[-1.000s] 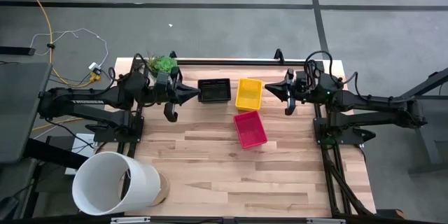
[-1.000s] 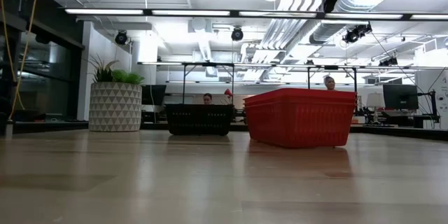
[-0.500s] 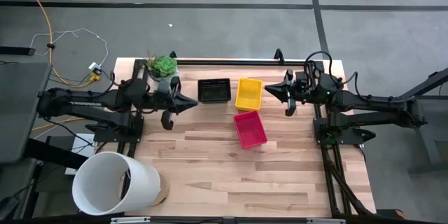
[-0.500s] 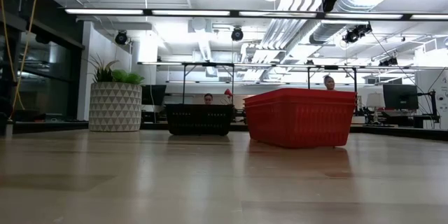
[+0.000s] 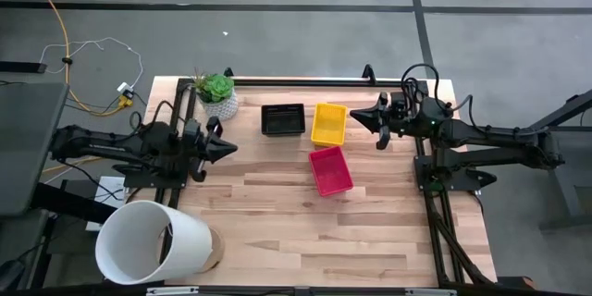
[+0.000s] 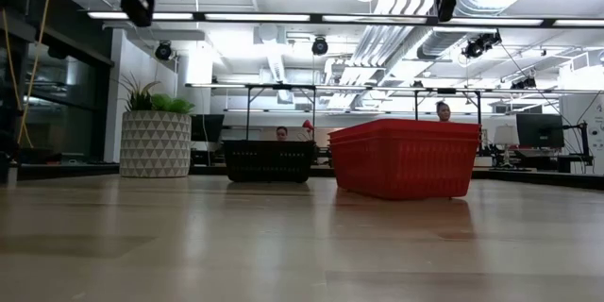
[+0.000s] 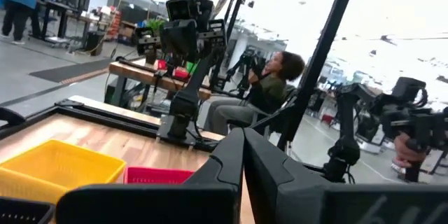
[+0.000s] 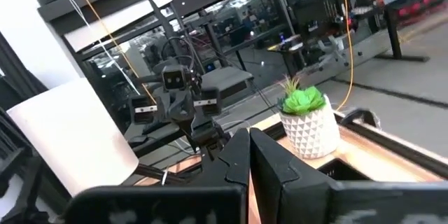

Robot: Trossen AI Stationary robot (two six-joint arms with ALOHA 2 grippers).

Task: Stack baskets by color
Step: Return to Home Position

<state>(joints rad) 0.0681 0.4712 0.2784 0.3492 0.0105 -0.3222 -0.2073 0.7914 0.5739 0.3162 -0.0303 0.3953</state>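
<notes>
Surface: a pale plank table [image 5: 305,231] with a dark rail [image 5: 296,80] along its far edge.
Room: grey floor all round; the low view shows ceiling ducts and strip lights, and a seated person [image 7: 269,87] shows in the left wrist view.
Black baskets [image 5: 283,119]: near the far edge, long axis running across the table, square to the rail.
Yellow baskets [image 5: 329,123]: just beside the black ones on their right, long axis running far to near, slightly turned.
Red baskets [image 5: 330,169]: just nearer than the yellow ones, long axis far to near, skewed, with layered rims in the low view.
Left gripper [image 5: 233,147]: over the table's left side, well apart from the baskets, fingers pressed together, holding nothing.
Right gripper [image 5: 352,117]: just right of the yellow baskets, fingers pressed together, holding nothing.
Edges: potted plant [image 5: 217,92] at the far left; white cylinder [image 5: 153,240] at the near left corner.
Open room: bare wood across the near half.
</notes>
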